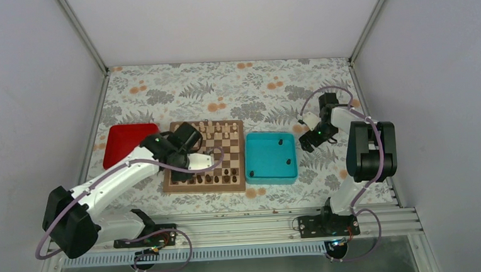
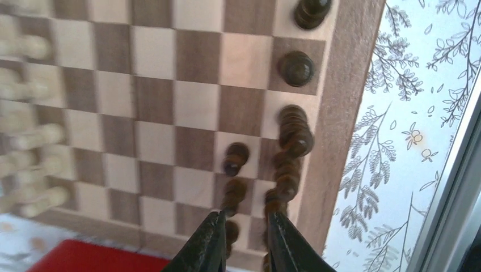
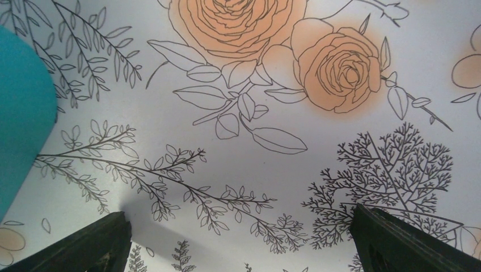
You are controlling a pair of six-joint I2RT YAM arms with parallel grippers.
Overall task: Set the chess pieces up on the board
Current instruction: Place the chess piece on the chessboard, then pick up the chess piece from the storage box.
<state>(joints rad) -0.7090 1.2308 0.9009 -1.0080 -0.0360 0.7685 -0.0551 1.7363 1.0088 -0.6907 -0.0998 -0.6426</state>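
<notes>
- The left arm [image 1: 111,178] reached from the lower left of the top view to the board [image 1: 206,187], with its wrist tipped down.
- The left gripper [image 2: 245,215] had its fingers narrowly apart, well above the board's bottom squares in the wrist view.
- The chess pieces [image 2: 296,68] lined the board's right edge there, and one blurred piece sat just past the tips.
- The right arm [image 1: 368,150] was folded at the right. The right gripper [image 3: 238,214] was spread wide over the cloth [image 3: 238,147], beside the tray [image 3: 22,113].

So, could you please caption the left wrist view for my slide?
Left pincer hovers over dark chess pieces along the board edge.
</notes>
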